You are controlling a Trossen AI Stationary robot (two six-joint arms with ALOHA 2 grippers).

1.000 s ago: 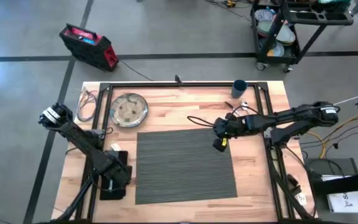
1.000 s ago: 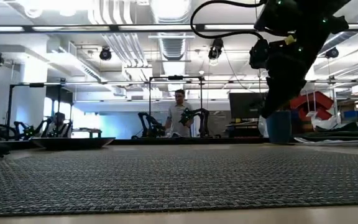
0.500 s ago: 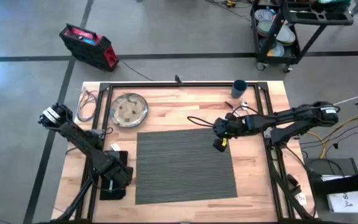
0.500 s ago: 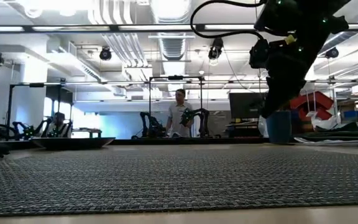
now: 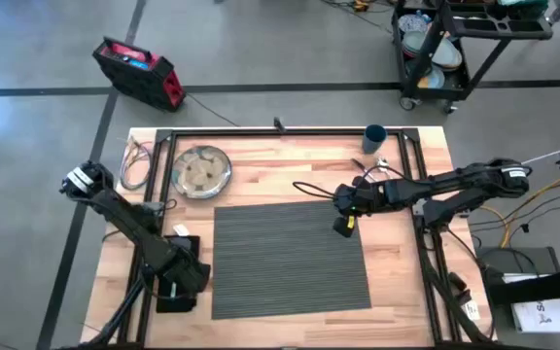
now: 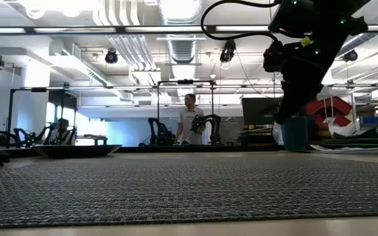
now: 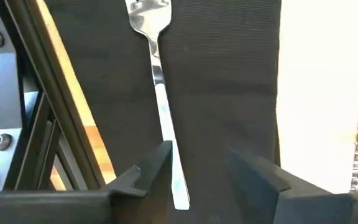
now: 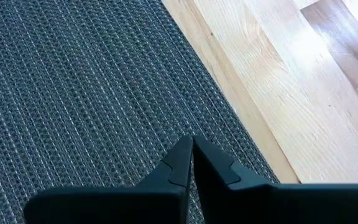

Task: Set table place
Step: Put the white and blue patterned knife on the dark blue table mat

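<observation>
High view: the placemat point(image 5: 290, 258) lies mid-table, unmoved, plate point(image 5: 201, 172) and cup point(image 5: 375, 137) not yet on it. Right gripper point(image 5: 342, 227) holds unchanged over the mat's far right corner, fingers pressed together, empty. Left gripper point(image 5: 181, 279) has edged slightly, spread over the fork point(image 7: 159, 87) on the napkin point(image 7: 222, 81), ready to grasp.

The tabletop point(image 5: 290, 165) is pale, smooth wooden planking with black metal rails. The placemat point(image 5: 290, 258) is coarse, ribbed woven grey. A glossy metal fork point(image 7: 161, 93) lies on matt black cloth napkin point(image 7: 229, 81). The plate point(image 5: 201, 171) looks silvery.
</observation>
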